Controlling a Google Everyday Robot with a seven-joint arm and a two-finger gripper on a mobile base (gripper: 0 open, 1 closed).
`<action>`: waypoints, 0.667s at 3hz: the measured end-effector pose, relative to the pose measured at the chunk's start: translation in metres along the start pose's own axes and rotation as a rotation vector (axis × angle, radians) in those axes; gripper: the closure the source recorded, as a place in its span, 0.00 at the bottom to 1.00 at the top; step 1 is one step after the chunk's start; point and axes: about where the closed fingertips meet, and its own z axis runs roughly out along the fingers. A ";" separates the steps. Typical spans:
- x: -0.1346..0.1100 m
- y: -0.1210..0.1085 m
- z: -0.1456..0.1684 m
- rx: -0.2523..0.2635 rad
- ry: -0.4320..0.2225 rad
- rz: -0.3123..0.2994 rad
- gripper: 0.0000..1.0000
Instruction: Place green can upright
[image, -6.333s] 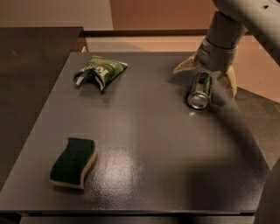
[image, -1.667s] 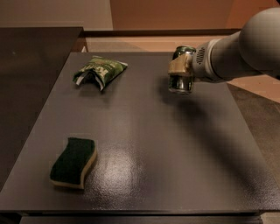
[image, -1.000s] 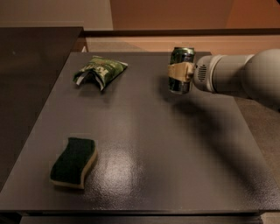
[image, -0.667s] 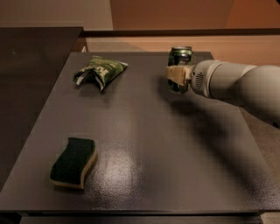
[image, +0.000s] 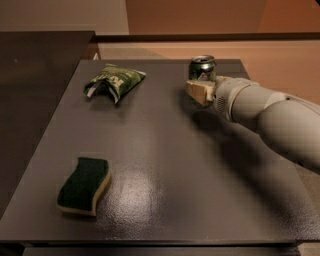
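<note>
The green can (image: 202, 68) stands upright on the dark table (image: 165, 165) near its far right edge, silver top with pull tab facing up. My gripper (image: 201, 91) reaches in from the right, level with the can's lower half. One tan finger (image: 199, 93) stands in front of the can and hides its base. The fingers are closed around the can and clamp it.
A green-and-white foil snack bag (image: 114, 81) lies at the far left of the table. A dark green sponge with a yellow base (image: 84, 185) lies at the near left. My pale arm (image: 270, 120) stretches over the table's right side.
The can went from lying on its side to tilted, then upright on the table. Over the last second it has moved slightly with my gripper, which holds it.
</note>
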 end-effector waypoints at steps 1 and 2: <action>-0.003 0.002 0.002 -0.019 0.049 -0.011 1.00; -0.007 0.004 0.002 -0.039 0.083 -0.002 1.00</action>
